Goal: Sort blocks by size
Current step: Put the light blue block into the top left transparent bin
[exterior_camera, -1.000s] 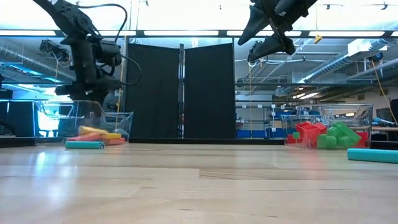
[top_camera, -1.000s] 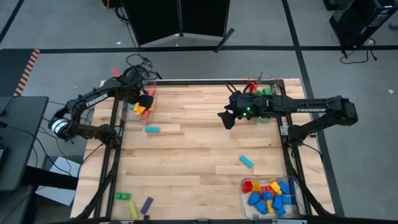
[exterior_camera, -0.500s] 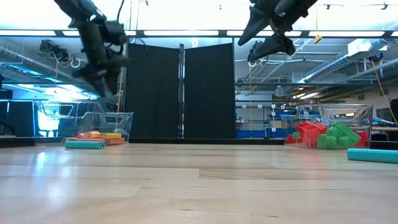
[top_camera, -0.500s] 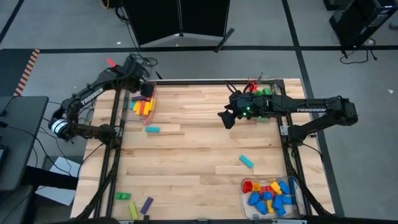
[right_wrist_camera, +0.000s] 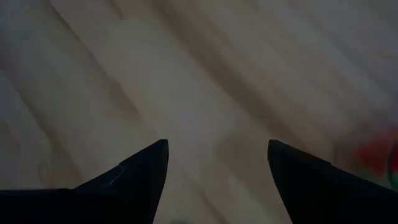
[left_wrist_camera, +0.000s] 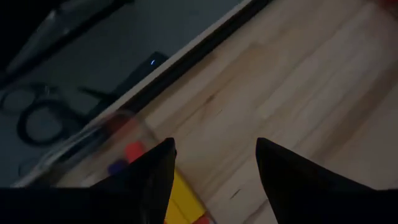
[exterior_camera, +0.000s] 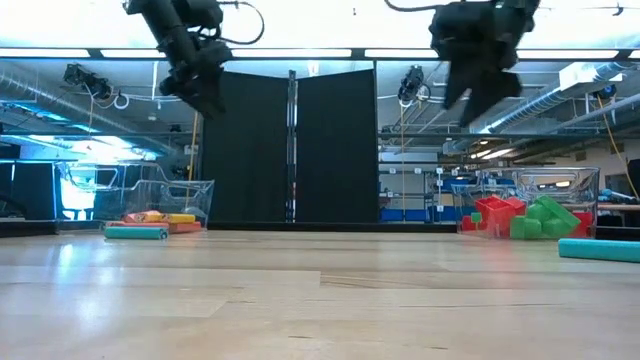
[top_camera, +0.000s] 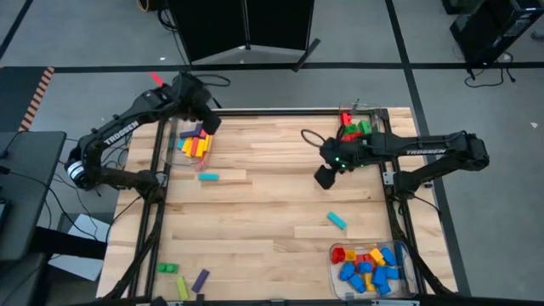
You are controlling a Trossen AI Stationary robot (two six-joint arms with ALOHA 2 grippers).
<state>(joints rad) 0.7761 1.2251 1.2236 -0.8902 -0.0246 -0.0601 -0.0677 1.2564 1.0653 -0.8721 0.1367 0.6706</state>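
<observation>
The fingers (left_wrist_camera: pixel 155 180) of the left gripper (top_camera: pixel 210 124) are seen parted with nothing between them, raised above the far-left bin (top_camera: pixel 176 136). The right gripper (top_camera: pixel 324 177) also has its fingers (right_wrist_camera: pixel 140 177) spread wide and empty, above bare wood near the middle right of the table (top_camera: pixel 255 212).

The blocks are small bright plastic bricks — long bars, medium bricks and short stubs. A teal bar (top_camera: pixel 208 178) lies on the table just beside the far-left bin, and another teal block (top_camera: pixel 337 221) lies further towards the right near corner. A green stub (top_camera: pixel 167 268), a yellow block (top_camera: pixel 181 287) and a purple block (top_camera: pixel 201 280) are scattered at the near left corner.

Compared with a second ago, the left gripper has been lifted out of the far-left bin and its fingers have been opened wider; the right gripper has been moved away from the far-right bin (top_camera: pixel 361 115) towards the loose teal block.

The far-left bin holds yellow, orange and purple bars (top_camera: pixel 194 144). The far-right bin holds red and green blocks (exterior_camera: pixel 525 217). The near-right bin (top_camera: pixel 410 270) holds mostly blue bricks (top_camera: pixel 367 270), with some red and yellow.
</observation>
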